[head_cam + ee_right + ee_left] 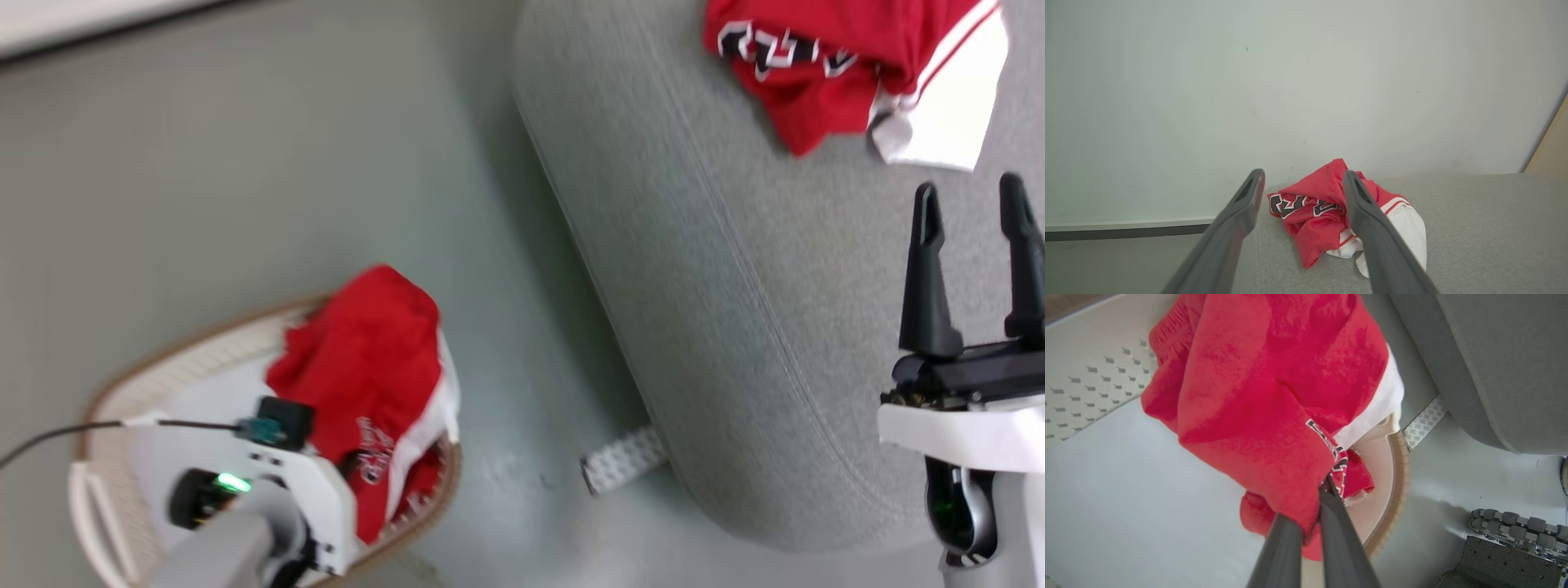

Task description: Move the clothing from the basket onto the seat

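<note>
While the left gripper [1312, 506] is clenched on a fold of the red garment [1274, 396], the cloth hangs in a bunch just beyond its fingertips, over the white basket [1086, 384]. Its lower end looks to be near the brown rim on the far side of the fingers, though I cannot say if it touches. The pinch sits at the edge with the black-and-white lettering, and only a little cloth is between the fingers.

I judge this garment to be light, soft and fully limp. It will sag, swing and change shape when carried, and it cannot break. A thin fold may slide out from smooth dark fingers, so a thicker bunch, or the doubled white trim, would be a safer place to take hold. The hanging ends could also catch on the rim, I think.

The right gripper [968, 196] stands with its fingers wide apart and holds nothing. It is above the grey seat [735, 310]. Ahead of its fingertips, near but not touching, lies the second garment [816, 65], crumpled on the seat with its white part turned out.

By my count there are two red garments: one in the grip over the basket, one already on the seat. I see one basket, one seat and two grippers. From the left gripper the seat is off to one side, well apart, with grey floor [286, 163] between.
</note>
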Available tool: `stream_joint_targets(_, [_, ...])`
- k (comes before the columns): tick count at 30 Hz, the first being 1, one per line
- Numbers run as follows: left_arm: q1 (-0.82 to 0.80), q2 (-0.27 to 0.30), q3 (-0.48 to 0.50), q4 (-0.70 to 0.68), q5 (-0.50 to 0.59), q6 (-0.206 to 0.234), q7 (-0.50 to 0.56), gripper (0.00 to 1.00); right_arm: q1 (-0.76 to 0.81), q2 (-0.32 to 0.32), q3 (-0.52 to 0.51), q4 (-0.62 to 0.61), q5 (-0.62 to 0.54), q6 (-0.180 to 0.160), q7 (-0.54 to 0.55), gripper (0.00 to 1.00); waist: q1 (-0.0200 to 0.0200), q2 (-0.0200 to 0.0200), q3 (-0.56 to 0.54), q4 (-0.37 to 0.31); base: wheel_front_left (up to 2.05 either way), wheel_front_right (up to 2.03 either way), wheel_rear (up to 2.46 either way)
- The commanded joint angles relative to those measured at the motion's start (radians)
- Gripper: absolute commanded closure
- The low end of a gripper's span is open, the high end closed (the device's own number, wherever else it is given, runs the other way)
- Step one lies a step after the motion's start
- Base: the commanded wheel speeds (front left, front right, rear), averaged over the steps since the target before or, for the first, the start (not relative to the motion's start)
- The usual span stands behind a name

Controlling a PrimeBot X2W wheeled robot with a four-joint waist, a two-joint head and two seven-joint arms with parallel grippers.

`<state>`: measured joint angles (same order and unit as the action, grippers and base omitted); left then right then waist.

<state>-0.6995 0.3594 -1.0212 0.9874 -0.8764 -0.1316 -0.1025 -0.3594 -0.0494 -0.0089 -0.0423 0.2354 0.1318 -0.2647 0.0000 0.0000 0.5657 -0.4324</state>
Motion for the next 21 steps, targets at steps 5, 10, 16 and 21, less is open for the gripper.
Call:
stream_joint_targets(5, [0.023, -0.05, -0.057, -0.022, -0.033, 0.002, -0.07, 1.0, 0.041, -0.002, -0.006, 0.043, -0.041, -0.002, 0.001, 0.0, 0.0, 0.0, -0.223, 0.123, 0.0, 0.0, 0.0])
stream_joint_targets(10, [-0.002, -0.068, -0.114, -0.076, -0.023, 0.002, -0.14, 1.0, 0.076, -0.002, 0.0, 0.089, -0.035, -0.002, 0.001, 0.0, 0.0, 0.0, -0.337, 0.187, 0.0, 0.0, 0.0])
stream_joint_targets(16, [-0.023, -0.082, -0.11, -0.151, -0.011, 0.002, -0.163, 1.0, 0.128, -0.002, 0.01, 0.134, -0.018, -0.002, 0.001, 0.0, 0.0, 0.0, -0.452, 0.261, 0.0, 0.0, 0.0])
stream_joint_targets(21, [-0.039, -0.083, -0.016, -0.261, 0.034, 0.007, -0.162, 1.0, 0.168, -0.002, 0.023, 0.156, -0.005, -0.002, 0.001, 0.0, 0.0, 0.0, -0.512, 0.319, 0.0, 0.0, 0.0])
